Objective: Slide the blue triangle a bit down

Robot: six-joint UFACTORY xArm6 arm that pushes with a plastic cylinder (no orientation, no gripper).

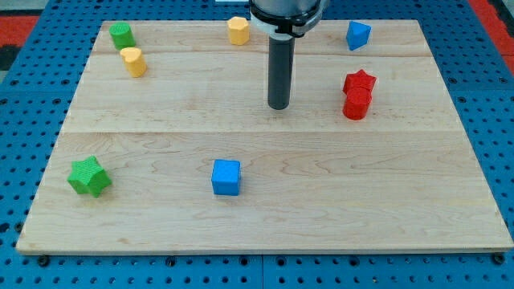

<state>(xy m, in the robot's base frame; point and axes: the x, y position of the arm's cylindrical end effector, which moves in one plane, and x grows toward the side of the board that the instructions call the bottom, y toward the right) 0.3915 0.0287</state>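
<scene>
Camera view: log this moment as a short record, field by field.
board: wooden board on a blue pegboard
my tip: near the middle, touching no block
blue triangle: top right, up and right of my tip, apart from it
red blocks: star and cylinder, touching, right of my tip
blue cube: lower middle
green blocks: one top left; star lower left
yellow blocks: one top middle; one upper left

A pale wooden counter (265,217) made of joined planks is seen under even, bright light. It is surrounded on all sides by a blue perforated metal base (490,120). Red patches (20,32) are glimpsed at the view's top corners.
</scene>
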